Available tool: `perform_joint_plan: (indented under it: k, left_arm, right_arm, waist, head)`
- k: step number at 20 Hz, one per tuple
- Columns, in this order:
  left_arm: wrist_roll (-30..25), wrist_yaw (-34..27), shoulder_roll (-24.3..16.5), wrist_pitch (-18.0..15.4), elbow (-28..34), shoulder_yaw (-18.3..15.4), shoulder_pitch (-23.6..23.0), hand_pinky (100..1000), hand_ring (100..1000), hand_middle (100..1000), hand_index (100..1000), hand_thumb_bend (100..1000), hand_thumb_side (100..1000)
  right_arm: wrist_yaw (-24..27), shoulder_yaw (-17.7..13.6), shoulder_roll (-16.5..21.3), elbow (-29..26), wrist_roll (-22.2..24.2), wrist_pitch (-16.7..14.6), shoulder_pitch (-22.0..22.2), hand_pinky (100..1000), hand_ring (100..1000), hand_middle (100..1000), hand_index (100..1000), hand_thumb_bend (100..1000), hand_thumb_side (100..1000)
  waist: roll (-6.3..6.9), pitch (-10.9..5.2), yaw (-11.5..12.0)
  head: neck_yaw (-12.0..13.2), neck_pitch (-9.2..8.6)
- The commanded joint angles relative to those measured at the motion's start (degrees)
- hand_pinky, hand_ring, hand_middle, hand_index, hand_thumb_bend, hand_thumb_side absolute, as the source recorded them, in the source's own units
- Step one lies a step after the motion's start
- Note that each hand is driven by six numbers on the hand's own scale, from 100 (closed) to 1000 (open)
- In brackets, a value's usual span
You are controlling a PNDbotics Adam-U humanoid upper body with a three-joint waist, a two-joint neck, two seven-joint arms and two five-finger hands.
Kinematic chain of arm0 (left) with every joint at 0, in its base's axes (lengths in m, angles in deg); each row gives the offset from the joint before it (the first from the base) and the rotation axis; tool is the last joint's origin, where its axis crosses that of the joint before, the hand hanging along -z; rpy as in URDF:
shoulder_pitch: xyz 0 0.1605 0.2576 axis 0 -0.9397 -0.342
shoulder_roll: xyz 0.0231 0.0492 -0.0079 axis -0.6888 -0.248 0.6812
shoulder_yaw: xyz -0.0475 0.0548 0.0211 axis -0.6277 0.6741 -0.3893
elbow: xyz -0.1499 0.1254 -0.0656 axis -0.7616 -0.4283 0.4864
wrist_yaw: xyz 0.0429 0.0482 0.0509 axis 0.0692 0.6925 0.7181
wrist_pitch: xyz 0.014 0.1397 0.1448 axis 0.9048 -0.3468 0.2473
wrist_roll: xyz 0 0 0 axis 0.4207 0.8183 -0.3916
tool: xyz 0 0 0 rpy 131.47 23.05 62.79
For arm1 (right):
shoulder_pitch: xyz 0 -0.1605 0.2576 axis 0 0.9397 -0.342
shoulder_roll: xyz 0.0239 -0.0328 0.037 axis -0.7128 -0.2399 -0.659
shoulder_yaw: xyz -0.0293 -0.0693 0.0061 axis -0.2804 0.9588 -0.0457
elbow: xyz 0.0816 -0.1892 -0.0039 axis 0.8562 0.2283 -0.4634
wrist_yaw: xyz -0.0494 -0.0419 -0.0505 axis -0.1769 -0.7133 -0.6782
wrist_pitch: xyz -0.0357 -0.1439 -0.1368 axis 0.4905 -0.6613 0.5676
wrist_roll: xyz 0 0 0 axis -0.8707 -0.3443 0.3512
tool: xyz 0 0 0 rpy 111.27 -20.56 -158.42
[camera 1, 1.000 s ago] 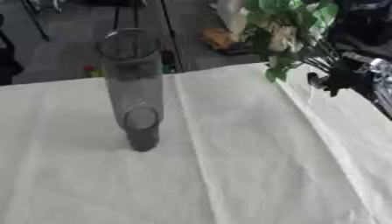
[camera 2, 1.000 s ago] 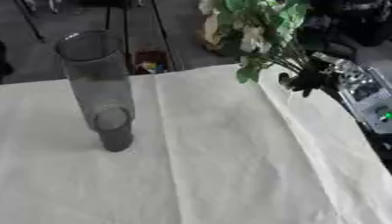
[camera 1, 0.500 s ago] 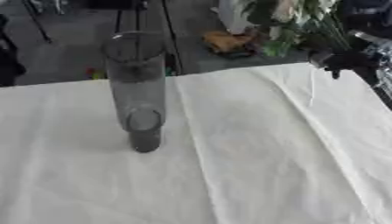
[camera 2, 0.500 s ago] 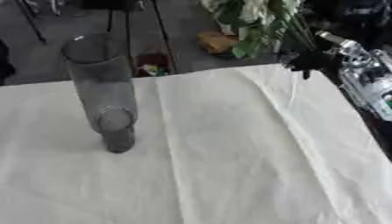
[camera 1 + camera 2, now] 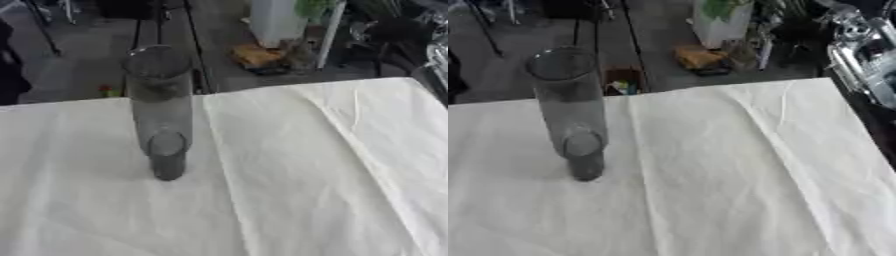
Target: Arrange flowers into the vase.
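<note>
A tall clear glass vase point(image 5: 160, 107) stands upright on the white cloth point(image 5: 297, 170), left of centre, with nothing in it. My right hand point(image 5: 395, 31) shows as a dark blurred shape at the top right, beyond the table's far edge. It is shut on the flowers. Only thin stems and some green leaves point(image 5: 718, 7) show below the top edge; the blooms are out of view. The silver right forearm point(image 5: 864, 47) runs down the right side. My left hand is not in view.
The cloth covers the whole table; its far edge point(image 5: 289, 86) runs across the upper part and its right edge point(image 5: 866, 117) slants down. Beyond lie the floor, a white container point(image 5: 276, 21), an orange thing point(image 5: 696, 56) and black stand legs point(image 5: 194, 42).
My right hand has lifted the flowers up and away to the top right, so most of the bunch has left the view. The vase has not moved.
</note>
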Motion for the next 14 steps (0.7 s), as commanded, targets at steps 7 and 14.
perform_joint_plan:
  k: [7,14]
  left_arm:
    - [-0.2,-0.81,-1.63,0.42,0.77,0.22,0.17,844,804,863,914,100,841]
    - [-0.62,-1.38,-1.85,0.52,0.77,0.4,0.17,844,804,862,914,100,839]
  right_arm:
    - [-4.32,-0.68,-2.96,6.81,-2.85,0.03,-9.57,240,100,100,1000,100,100]
    - [-5.22,-1.41,-6.12,11.06,-4.98,-1.31,-15.42,236,100,100,1000,100,100]
  waist:
    - [-0.55,-2.41,1.09]
    - [-0.93,-2.82,2.4]
  head:
    - [-1.59,-1.7]
    - [-2.48,-1.79]
